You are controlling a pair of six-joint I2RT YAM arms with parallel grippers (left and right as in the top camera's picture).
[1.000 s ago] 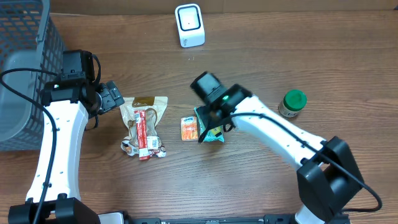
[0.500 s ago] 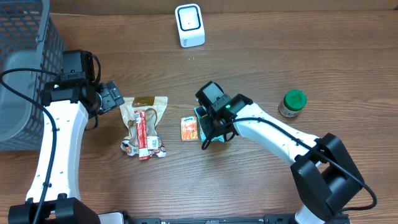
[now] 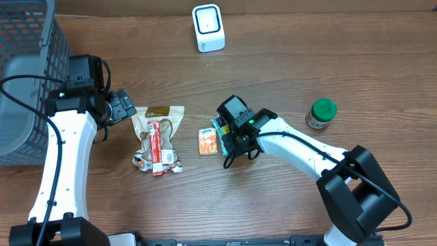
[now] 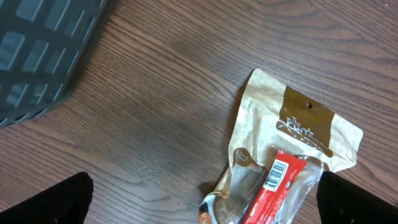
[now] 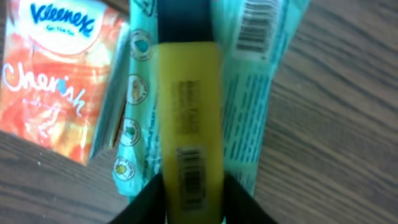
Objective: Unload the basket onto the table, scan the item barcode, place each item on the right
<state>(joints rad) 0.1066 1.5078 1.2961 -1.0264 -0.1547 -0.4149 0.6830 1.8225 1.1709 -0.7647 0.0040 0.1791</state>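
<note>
Here the right end effector is down on the pack, which lies flat near the middle of the bench. Its fingers press against both sides of the yellow stick that lies on the pack, so it looks like a pinch on that stick. The left end effector is spread wide and empty, hovering toward the left edge beside the bag.

The scanner stands at the far edge, well apart from the pack, so I judge a lift and a carry are yet to come.

The grip sits at one end of the stick. On lifting, the long free part could droop or swing and the stick could slip out.

The tissues lie just beside the pack, perhaps touching it, and could be dragged or tipped as the stick rises.

One barcode shows on the teal film, another low on the stick between the fingers. If the fingers hide that one, or the wrist turns it away from the scanner, the read will likely fail.
</note>
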